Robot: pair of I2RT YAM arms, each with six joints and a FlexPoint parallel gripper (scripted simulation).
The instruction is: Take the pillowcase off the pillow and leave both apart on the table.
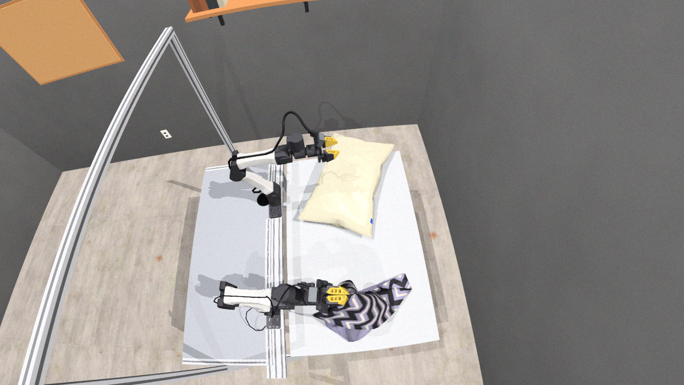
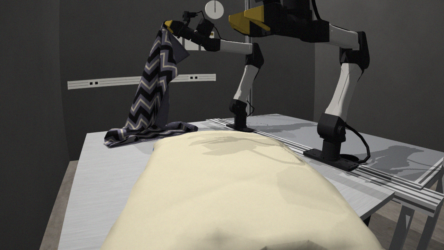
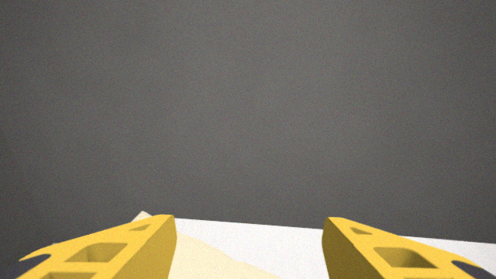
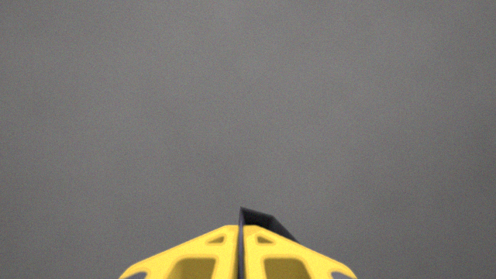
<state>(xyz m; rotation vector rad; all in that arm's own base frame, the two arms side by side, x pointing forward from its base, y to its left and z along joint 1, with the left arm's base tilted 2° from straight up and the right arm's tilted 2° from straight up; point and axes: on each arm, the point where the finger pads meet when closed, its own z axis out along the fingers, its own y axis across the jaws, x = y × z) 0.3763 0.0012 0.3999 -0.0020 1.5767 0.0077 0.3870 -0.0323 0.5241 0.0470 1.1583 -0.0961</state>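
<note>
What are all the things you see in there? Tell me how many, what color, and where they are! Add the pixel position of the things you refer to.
pillow (image 1: 346,186) (image 2: 229,186) (image 3: 201,260): one, cream, on the table
pillowcase (image 1: 368,308) (image 2: 150,86) (image 4: 257,218): one, black, purple and cream zigzags, hanging from the right gripper down to the table
table (image 1: 325,258) (image 2: 93,186) (image 3: 248,240): one, white, under the pillow
wall shelf (image 1: 258,10): one, orange-brown, on the wall
board (image 1: 59,40): one, orange-brown, top left corner of the top view
round disc (image 2: 214,14): one, white, on the back wall
right gripper (image 1: 348,295) (image 2: 167,24) (image 4: 241,237): one, yellow fingers, shut on the pillowcase
left gripper (image 1: 337,147) (image 2: 237,22) (image 3: 249,218): one, yellow fingers, open above the pillow
arms: two, black and white, along the rail
</note>
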